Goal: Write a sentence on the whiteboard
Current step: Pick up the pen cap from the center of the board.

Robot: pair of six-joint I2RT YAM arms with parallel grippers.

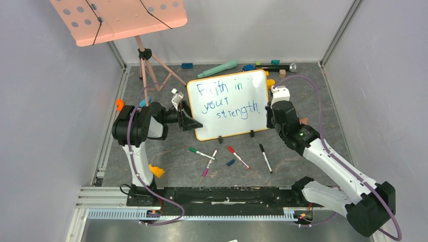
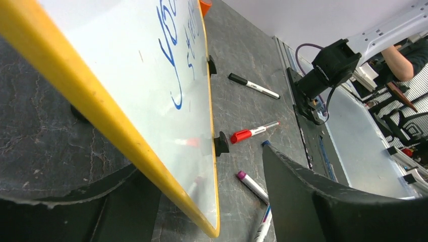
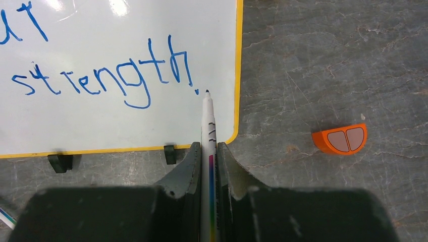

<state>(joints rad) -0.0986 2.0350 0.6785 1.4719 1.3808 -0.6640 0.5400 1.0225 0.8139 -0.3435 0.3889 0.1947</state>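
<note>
The whiteboard (image 1: 229, 118) (image 3: 101, 121) stands tilted on two black clip feet in the middle of the table. The sentence (image 1: 224, 101) (image 3: 101, 80) is in blue over three lines: "Faith in your strength.". My right gripper (image 3: 209, 146) (image 1: 272, 107) is shut on a white marker (image 3: 207, 116), at the board's right edge. The marker's tip is just beside the full stop. My left gripper (image 2: 197, 166) (image 1: 188, 120) is open, its fingers standing wide on either side of the board's yellow left edge (image 2: 101, 106), apart from it.
Green (image 1: 201, 153), purple (image 1: 209, 162), red (image 1: 238, 157) and black (image 1: 265, 158) markers and a blue cap (image 1: 230, 162) lie in front of the board. An orange half-round block (image 3: 339, 139) lies right of it. The pink music stand (image 1: 121, 20) is back left, with toys (image 1: 218, 69) along the back wall.
</note>
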